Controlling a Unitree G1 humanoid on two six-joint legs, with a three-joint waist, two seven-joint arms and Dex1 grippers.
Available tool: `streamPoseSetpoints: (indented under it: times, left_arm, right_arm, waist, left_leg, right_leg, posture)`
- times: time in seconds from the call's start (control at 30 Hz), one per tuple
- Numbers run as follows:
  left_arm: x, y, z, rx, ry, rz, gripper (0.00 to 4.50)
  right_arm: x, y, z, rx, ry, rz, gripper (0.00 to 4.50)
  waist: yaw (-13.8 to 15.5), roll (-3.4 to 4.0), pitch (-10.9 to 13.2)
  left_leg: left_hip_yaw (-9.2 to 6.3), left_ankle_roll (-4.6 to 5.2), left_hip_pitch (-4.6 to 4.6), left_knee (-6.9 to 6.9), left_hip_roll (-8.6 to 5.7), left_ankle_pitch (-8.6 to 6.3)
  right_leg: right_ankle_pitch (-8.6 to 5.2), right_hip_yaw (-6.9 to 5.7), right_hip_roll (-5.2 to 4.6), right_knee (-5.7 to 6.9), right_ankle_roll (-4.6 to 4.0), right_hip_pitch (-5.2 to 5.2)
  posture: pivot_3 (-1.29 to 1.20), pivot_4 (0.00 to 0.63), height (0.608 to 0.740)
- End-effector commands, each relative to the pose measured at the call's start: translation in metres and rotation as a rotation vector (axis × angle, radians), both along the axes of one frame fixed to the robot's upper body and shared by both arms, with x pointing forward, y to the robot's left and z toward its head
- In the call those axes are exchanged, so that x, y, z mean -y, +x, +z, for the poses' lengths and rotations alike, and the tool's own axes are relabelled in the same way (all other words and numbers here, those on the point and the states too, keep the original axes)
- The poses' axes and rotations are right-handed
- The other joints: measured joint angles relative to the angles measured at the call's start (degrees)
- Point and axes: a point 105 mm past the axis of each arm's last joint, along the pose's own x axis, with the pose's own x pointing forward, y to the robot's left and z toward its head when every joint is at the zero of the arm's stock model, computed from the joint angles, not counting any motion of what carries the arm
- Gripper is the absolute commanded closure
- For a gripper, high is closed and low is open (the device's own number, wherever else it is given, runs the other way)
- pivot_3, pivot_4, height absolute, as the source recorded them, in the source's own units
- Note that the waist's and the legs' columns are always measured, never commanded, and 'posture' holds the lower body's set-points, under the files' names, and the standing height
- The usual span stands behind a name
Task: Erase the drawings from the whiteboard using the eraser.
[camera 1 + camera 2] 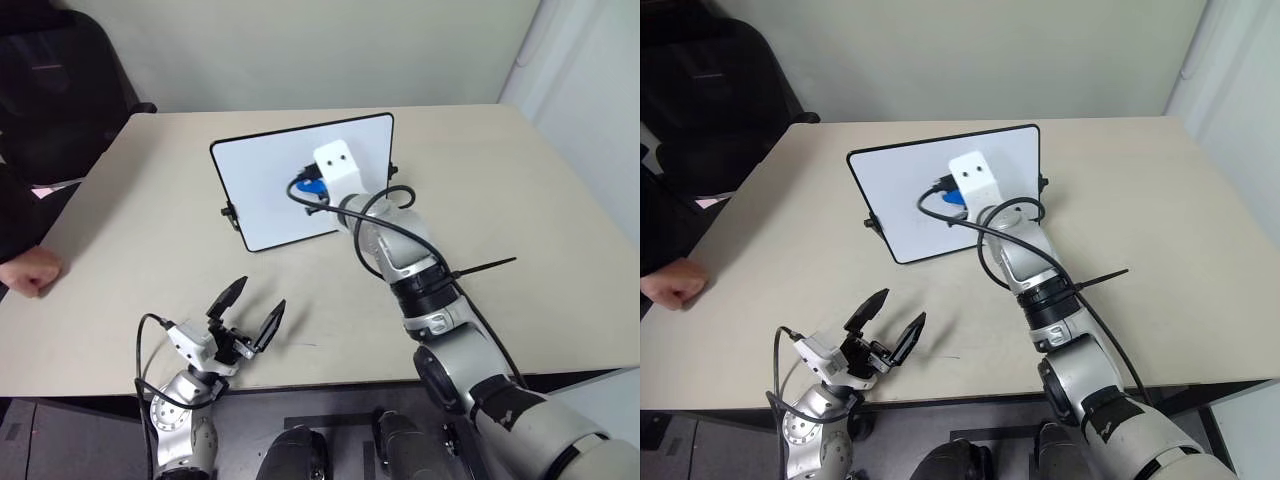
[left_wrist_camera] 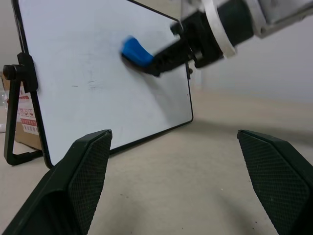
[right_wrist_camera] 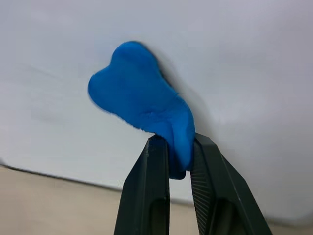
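Eraser [image 3: 144, 110], blue, pinched by right hand [image 3: 178, 147], pressed to upright whiteboard [image 1: 265, 195] on tabletop [image 1: 520, 200]; right arm outstretched; long axis continuing out from the fingertips toward board. Left hand [image 1: 247, 310] spread, low near tabletop edge.

Silver-grey jointed right arm [image 1: 420, 270] with black bands, looping black cables and a black zip tie tail, white boxy wrist module [image 1: 337, 168] with two dark dots, textured black fingers [image 2: 83, 166], smaller silver left arm [image 1: 185, 400]

Even, bright indoor light, soft shadow beside the eraser [image 3: 142, 103], faint glare on the whiteboard [image 2: 88, 73]
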Motion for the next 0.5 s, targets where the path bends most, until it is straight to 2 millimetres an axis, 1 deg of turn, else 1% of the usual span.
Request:
streamPoseSetpoints:
  times: [0.03, 0.2, 0.4, 0.5]
  left_arm:
    - [0.007, 0.001, -0.009, -0.044, -0.02, -0.02, 0.0]
    - [0.007, 0.001, -0.009, -0.041, -0.02, -0.02, 0.0]
    - [0.006, 0.001, -0.008, -0.037, -0.02, -0.019, 0.0]
    - [0.006, 0.001, -0.007, -0.035, -0.019, -0.016, 0.0]
  right_arm:
    - [-0.014, -0.011, 0.015, 0.051, 0.024, 0.082, 4.17]
    - [-0.018, -0.011, 0.015, 0.048, 0.033, 0.107, 4.17]
    - [-0.035, -0.023, 0.024, 0.098, 0.03, 0.214, 4.17]
    - [-0.029, -0.016, 0.027, 0.104, 0.055, 0.172, 4.17]
  waist:
    - [0.25, 0.0, 0.0]
    - [0.53, 0.0, 0.0]
    - [0.53, 0.0, 0.0]
    - [0.57, 0.0, 0.0]
  left_leg:
    - [0.01, 0.0, 0.0, 0.0, 0.0, -0.01]
    - [-0.04, 0.04, -0.02, -0.01, 0.0, 0.01]
    - [-0.05, 0.03, -0.02, -0.02, 0.0, 0.01]
    - [-0.06, 0.03, -0.02, -0.02, 0.0, 0.01]
  right_leg:
    - [0.0, -0.01, -0.01, 0.0, 0.01, 0.0]
    - [-0.01, -0.02, 0.0, 0.01, 0.01, -0.02]
    - [-0.01, -0.02, 0.0, 0.01, 0.01, -0.03]
    - [-0.01, -0.03, 0.0, 0.01, 0.01, -0.03]
  posture:
    - [0.0, 0.15, 0.739]
    - [0.0, 0.15, 0.739]
    - [0.0, 0.15, 0.739]
    - [0.0, 0.15, 0.739]
